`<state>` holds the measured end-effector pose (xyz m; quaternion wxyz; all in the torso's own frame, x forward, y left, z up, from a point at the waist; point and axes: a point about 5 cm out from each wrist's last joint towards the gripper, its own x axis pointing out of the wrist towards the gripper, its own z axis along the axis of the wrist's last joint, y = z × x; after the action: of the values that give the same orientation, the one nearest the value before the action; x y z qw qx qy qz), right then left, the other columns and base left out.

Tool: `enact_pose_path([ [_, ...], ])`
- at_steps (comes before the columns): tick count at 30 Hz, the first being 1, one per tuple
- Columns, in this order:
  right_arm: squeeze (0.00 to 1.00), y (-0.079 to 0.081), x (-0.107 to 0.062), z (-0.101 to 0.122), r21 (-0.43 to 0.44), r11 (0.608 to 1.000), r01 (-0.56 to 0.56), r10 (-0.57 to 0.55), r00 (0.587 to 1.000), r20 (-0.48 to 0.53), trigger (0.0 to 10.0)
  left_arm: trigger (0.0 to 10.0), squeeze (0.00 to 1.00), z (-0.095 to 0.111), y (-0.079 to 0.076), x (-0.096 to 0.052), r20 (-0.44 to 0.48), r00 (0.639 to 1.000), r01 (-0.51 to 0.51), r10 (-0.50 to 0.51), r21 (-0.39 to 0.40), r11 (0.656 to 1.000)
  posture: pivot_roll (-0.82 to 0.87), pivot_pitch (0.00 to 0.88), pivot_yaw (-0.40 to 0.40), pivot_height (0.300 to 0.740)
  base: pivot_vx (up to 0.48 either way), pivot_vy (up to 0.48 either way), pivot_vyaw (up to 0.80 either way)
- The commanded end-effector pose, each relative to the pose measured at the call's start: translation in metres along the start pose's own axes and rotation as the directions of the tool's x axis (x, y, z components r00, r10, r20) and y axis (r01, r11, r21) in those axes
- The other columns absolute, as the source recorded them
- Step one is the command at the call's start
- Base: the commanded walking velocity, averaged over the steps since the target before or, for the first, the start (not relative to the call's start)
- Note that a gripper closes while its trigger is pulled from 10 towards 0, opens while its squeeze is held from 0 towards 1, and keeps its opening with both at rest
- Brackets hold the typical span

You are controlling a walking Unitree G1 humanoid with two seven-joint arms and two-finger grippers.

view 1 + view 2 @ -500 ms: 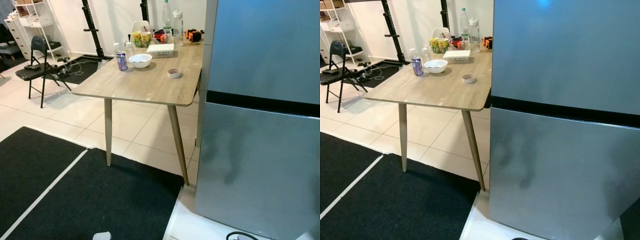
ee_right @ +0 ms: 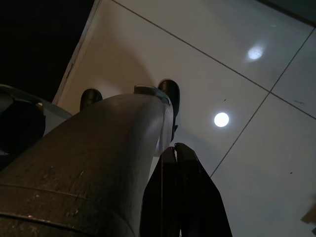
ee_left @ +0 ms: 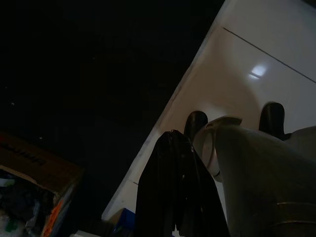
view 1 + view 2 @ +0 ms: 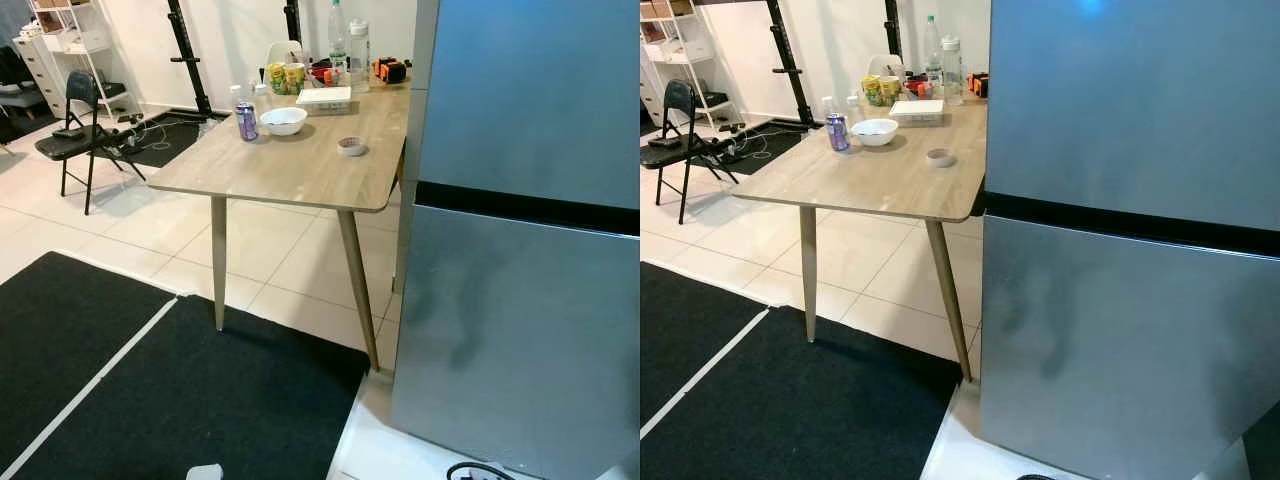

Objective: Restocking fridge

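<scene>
So both arms hang idle at the robot's sides: left gripper (image 3: 173, 143) has its fingers pressed together, holding nothing, pointed down at white floor tile (image 3: 256, 44) by the edge of the black mat (image 3: 89, 74); right gripper (image 2: 177, 158) fingers likewise closed and empty, over glossy tile beside the robot's leg

Out from there, the fridge (image 4: 520, 250) stands close on the robot's right, two grey doors, both closed, dark gap between upper and lower door. No handle visible, so the take-hold is probably the door edge or that gap, can't confirm. Door likely stiff at first against its seal, smooth metal face would be slippery for thin fingers

Stock sits on the wooden bench (image 4: 300, 170), which is touching or just beside the fridge side. Purple can (image 4: 245, 121) near the far left, upright: light, rigid, slick, best pinched across the middle of the body. White bowl (image 4: 283, 120) just beside it, contents not visible, could be fragile. Small roll of tape alone nearer the fridge. White flat box (image 4: 323, 96) further back, lid on. Two tall clear bottles (image 4: 346, 40) at the far end, upright; if full, heavy and top-heavy, grip low on the body. Yellow-green cartons (image 4: 283, 76) beside them, too small to read

Folding chair (image 4: 80, 110) stands well apart on the left

Nothing restocked yet by the look of it
</scene>
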<state>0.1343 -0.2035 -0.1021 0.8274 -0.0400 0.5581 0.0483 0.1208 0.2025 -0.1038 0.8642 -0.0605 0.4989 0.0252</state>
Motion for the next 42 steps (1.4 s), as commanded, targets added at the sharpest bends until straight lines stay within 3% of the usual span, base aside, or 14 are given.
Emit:
enact_pose_path([
  [1, 0.00, 0.0037, 0.0006, -0.0004, -0.023, 1.000, -0.005, 0.005, 1.000, -0.001, 10.0, 10.0, 0.00, -0.0036, 0.0017, -0.0009, -0.016, 1.000, -0.007, 0.007, 0.015, 1.000, -0.04, 0.000, 0.056, 0.740, 0.000, 0.000, 0.77],
  [42, 0.00, -0.0004, -0.0002, 0.0024, -0.056, 0.998, -0.014, 0.015, 1.000, 0.011, 10.0, 10.0, 0.00, 0.0004, 0.0018, 0.0004, -0.011, 1.000, -0.020, 0.019, -0.036, 0.999, -0.05, 0.000, 0.044, 0.740, 0.000, 0.000, 0.77],
])
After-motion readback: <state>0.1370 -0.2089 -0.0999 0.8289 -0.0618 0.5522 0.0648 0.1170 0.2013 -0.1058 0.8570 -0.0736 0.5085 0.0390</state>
